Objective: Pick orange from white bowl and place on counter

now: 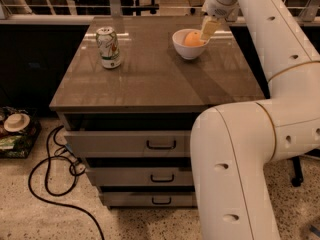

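The orange [191, 38] lies in the white bowl [187, 49], which stands at the back right of the counter [150, 74]. My gripper [207, 31] hangs over the bowl's right rim, its pale fingers [209, 28] reaching down beside the orange on its right. The gripper's far side is hidden behind the wrist.
A green and white soda can [108, 47] stands upright at the back left of the counter. The cabinet has three drawers with black handles [161, 145]. My white arm [260, 134] fills the right foreground. A black cable [55, 179] lies on the floor to the left.
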